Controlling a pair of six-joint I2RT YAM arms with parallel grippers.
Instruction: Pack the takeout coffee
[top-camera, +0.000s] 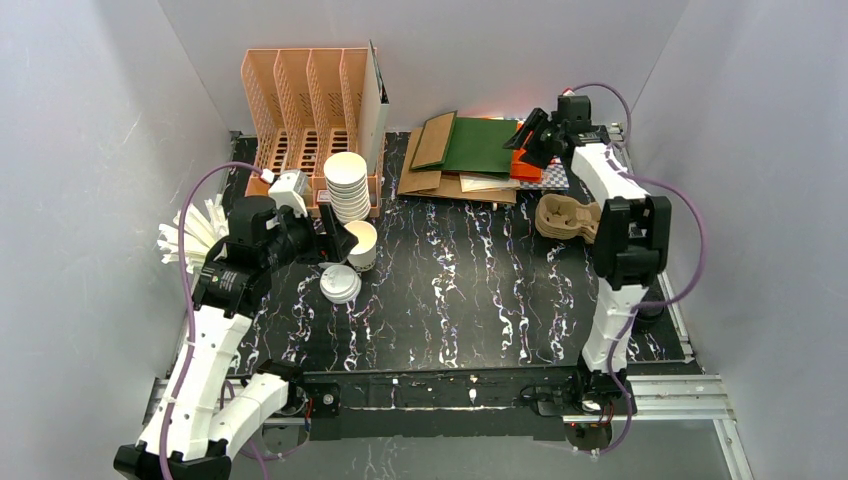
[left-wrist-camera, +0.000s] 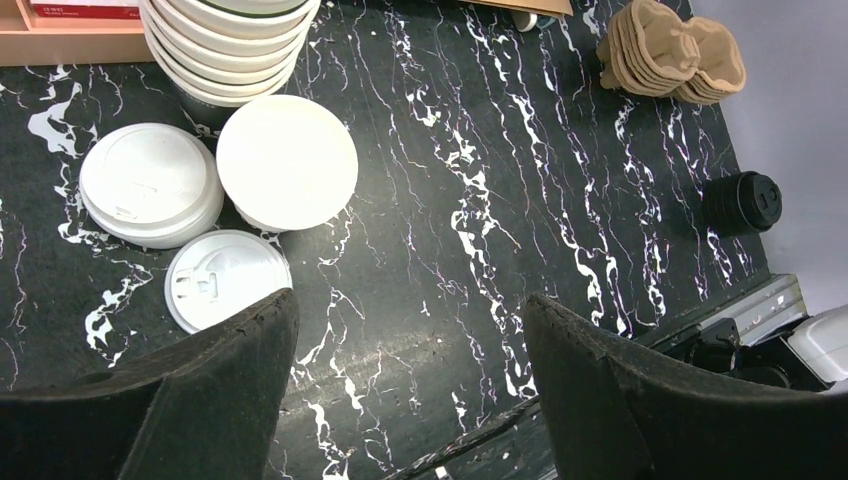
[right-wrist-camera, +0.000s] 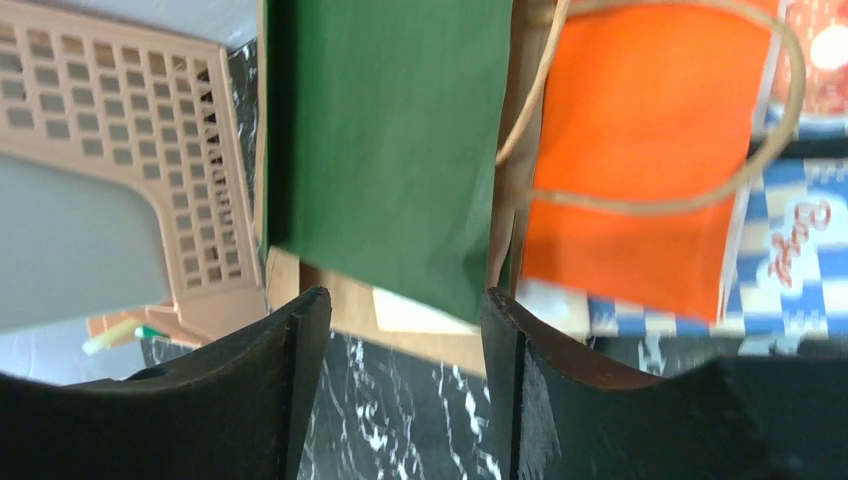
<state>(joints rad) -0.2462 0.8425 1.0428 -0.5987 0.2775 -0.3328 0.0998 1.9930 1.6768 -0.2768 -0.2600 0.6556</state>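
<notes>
Black marbled bench (top-camera: 480, 290) between grey walls. Top view: the paper cup (top-camera: 362, 246) stands just beside the cup stack (top-camera: 346, 185), with the left tool (top-camera: 338, 243) near it. The right tool (top-camera: 527, 142) is far back, its jaws unclear here. Left wrist view: fingers apart, empty; the stack is cut off at the top edge. Right wrist view: fingers apart, a blurred green bag (right-wrist-camera: 390, 150) beyond.

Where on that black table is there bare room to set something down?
The middle of the table is bare, between the single cup and the cardboard carriers. Crowded: the back with paper bags, and around the cup stack and lids.
</notes>
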